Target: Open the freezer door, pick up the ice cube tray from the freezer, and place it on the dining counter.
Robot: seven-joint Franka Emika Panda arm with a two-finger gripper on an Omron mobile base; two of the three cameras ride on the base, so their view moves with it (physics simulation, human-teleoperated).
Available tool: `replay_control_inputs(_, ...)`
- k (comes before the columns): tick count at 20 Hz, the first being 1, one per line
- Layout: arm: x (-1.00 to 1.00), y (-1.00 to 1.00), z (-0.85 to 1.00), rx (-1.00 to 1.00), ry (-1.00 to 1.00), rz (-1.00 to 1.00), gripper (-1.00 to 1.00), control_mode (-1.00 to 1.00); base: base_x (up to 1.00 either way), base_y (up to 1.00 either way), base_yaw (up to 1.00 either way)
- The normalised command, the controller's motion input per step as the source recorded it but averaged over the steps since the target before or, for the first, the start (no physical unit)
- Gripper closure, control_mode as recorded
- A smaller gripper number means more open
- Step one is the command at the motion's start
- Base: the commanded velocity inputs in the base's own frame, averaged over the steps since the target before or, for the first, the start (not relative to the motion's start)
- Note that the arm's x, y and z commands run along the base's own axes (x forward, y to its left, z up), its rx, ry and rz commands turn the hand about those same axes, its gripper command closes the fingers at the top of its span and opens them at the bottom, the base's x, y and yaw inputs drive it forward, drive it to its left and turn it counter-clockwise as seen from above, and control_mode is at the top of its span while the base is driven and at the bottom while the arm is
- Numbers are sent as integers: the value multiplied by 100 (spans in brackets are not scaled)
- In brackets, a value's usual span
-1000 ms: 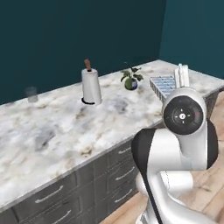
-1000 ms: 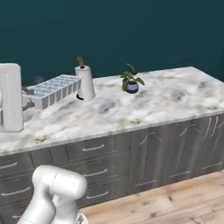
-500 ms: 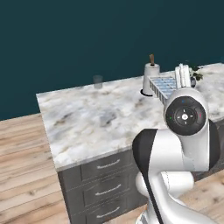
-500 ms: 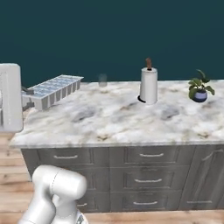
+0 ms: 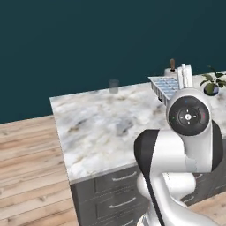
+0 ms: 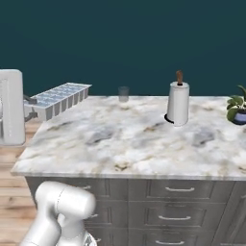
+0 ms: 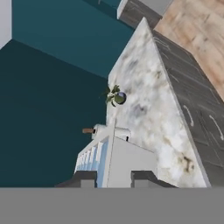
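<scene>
The ice cube tray (image 6: 60,98), white and pale blue with a grid of small cells, is held in the air over the left end of the dining counter (image 6: 139,139). My gripper (image 6: 30,108) is shut on one short end of it. From the left base the ice cube tray (image 5: 164,85) juts out left of the gripper (image 5: 184,76), above the marble dining counter (image 5: 97,132). Looking along the hand, the ice cube tray (image 7: 119,161) runs away from the gripper (image 7: 113,178) between both dark fingertips (image 7: 83,177), with the dining counter (image 7: 153,100) beyond. The freezer is out of view.
On the counter stand a paper towel roll (image 6: 178,104), a small glass (image 6: 124,93) near the back edge, and a potted plant (image 6: 237,109) at the far right. Dark grey drawers (image 6: 173,190) with silver handles lie below the slab. Wooden floor (image 5: 26,172) lies to the left.
The base has moved, so the whole scene has slid right in both base views and the counter's left end now shows. The tray stays in the gripper, unchanged.
</scene>
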Motion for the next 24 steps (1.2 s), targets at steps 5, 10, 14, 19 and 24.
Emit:
replay_control_inputs(5,0,0,0,0,0,0,100,100,66,0,6)
replay_control_inputs(10,0,0,0,0,0,0,100,100,48,0,6)
replay_control_inputs(14,66,2,-2,0,7,0,100,-100,0,0,0)
replay_control_inputs(19,72,14,-25,0,20,-1,100,-100,0,0,0)
replay_control_inputs(24,69,13,-36,0,21,-7,100,-100,0,0,0)
